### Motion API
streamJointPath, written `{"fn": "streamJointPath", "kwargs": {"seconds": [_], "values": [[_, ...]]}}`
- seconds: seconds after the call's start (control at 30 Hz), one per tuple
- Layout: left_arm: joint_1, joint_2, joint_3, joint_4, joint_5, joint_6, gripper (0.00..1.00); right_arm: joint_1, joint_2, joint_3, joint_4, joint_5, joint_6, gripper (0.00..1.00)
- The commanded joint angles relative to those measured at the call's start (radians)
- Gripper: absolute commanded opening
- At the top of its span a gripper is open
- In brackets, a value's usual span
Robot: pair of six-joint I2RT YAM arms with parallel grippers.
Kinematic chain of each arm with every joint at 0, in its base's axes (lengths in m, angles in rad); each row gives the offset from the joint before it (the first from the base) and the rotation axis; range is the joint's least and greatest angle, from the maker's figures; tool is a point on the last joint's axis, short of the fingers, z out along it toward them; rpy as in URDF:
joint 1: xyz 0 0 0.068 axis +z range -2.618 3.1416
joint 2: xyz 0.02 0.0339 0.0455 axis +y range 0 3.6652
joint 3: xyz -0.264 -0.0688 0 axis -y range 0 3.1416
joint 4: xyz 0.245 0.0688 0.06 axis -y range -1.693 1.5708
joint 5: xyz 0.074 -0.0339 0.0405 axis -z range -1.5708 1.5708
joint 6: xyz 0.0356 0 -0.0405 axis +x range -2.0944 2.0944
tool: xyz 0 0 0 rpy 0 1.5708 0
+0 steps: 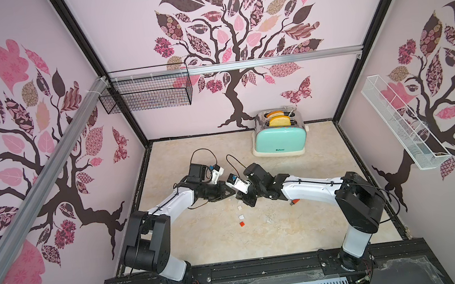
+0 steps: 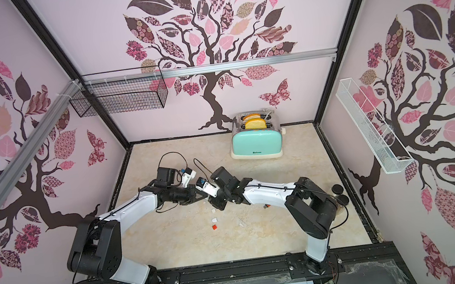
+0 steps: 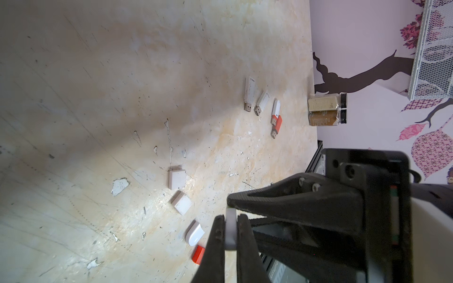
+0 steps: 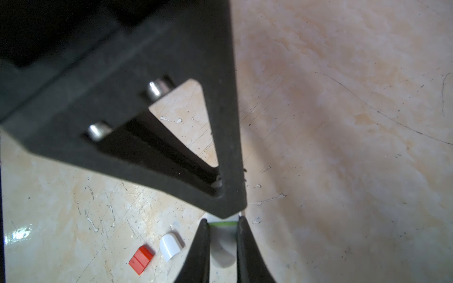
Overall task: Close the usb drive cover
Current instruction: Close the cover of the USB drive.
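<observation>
My two grippers meet tip to tip over the middle of the table in both top views. The left gripper (image 3: 230,219) is shut on a small white cover (image 3: 230,232), which stands edge-on between its fingers. The right gripper (image 4: 222,221) is shut on a white usb drive (image 4: 223,245) with a rounded end and a green band at its far end. The drive's banded end lies against the left gripper's finger (image 4: 220,147), and white shows just past the band. From above, the left gripper (image 1: 227,193) and right gripper (image 1: 241,199) hide both pieces.
Loose caps lie on the table below the grippers: two square white caps (image 3: 177,180), a rounded white cap (image 3: 195,234) and a red cap (image 3: 198,254). Several uncapped drives (image 3: 262,103) lie near two spice jars (image 3: 326,112). A mint toaster (image 1: 278,138) stands at the back.
</observation>
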Motion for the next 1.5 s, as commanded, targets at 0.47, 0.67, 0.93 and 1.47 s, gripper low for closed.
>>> {"fn": "streamJointPath", "kwargs": {"seconds": [0.47,0.67,0.93,1.47], "values": [[-0.07,0.051,0.01,0.052,0.029,-0.169,0.0,-0.033,-0.017,0.052,0.171,-0.05,0.003,0.12],[-0.071,0.129,0.12,-0.018,0.028,-0.15,0.0,-0.063,0.0,0.071,0.09,-0.054,-0.035,0.21],[-0.067,0.281,0.286,-0.141,-0.044,-0.1,0.0,-0.116,-0.019,0.064,0.059,-0.004,-0.026,0.55],[-0.048,0.384,0.462,-0.018,-0.237,-0.205,0.0,-0.17,-0.522,-0.298,-0.052,0.359,0.119,0.86]]}}
